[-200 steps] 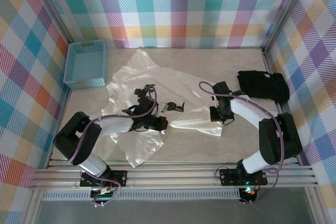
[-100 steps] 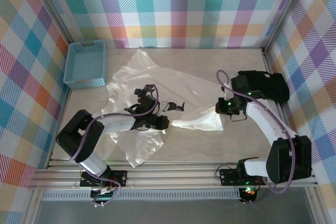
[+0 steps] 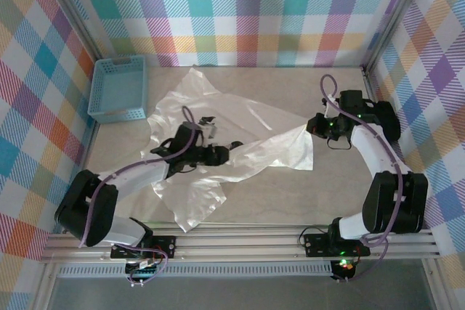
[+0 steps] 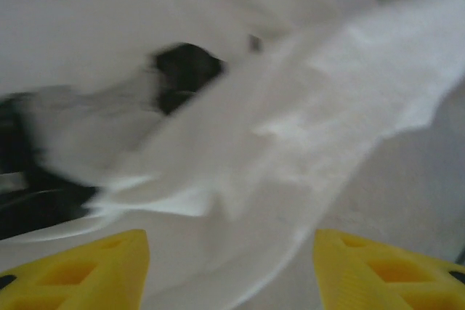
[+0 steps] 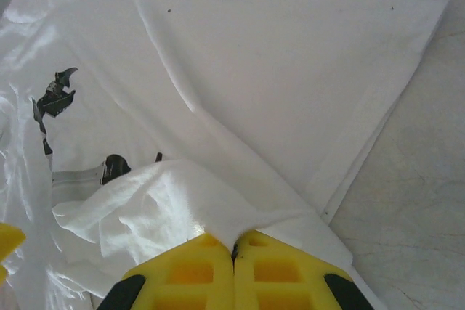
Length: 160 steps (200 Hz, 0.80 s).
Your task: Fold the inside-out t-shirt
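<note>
The white inside-out t-shirt (image 3: 251, 117) lies rumpled on the tabletop (image 3: 290, 201), left of centre and near the blue basket (image 3: 116, 88). One corner is stretched rightward in a long band. The right gripper (image 3: 320, 125) has its fingers (image 5: 182, 270) pinched together on that corner. The left gripper (image 3: 231, 152) holds its fingers (image 4: 102, 266) wide apart over the cloth's middle.
</note>
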Motion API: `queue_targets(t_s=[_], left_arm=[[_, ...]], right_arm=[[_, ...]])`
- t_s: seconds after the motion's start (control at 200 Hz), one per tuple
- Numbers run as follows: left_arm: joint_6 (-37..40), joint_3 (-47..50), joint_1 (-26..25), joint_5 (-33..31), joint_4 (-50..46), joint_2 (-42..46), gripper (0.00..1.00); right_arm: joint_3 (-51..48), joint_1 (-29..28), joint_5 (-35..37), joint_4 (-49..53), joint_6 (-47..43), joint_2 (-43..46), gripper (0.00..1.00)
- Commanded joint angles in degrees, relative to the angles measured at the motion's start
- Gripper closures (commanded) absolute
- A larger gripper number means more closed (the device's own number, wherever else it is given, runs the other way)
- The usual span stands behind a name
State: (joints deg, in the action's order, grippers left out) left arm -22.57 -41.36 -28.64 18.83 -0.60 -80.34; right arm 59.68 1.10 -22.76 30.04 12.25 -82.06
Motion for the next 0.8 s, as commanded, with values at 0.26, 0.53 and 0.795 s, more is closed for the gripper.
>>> queue_targets(t_s=[0.26, 0.53, 0.795], left_arm=[[-8.4, -10.3, 8.2, -1.7, -2.1, -16.7, 0.40], [-6.6, -25.1, 8.0, -1.7, -5.0, -31.4, 0.40], [-5.1, -47.0, 7.4, 0.8, -12.7, -42.7, 0.41]], right_arm=[[-1.1, 0.3, 0.0, -3.4, -0.2, 0.3, 1.00], [0.1, 1.0, 4.4, -5.6, 1.2, -1.1, 1.00], [5.5, 2.2, 5.5, -5.5, 1.8, -3.6, 1.00]])
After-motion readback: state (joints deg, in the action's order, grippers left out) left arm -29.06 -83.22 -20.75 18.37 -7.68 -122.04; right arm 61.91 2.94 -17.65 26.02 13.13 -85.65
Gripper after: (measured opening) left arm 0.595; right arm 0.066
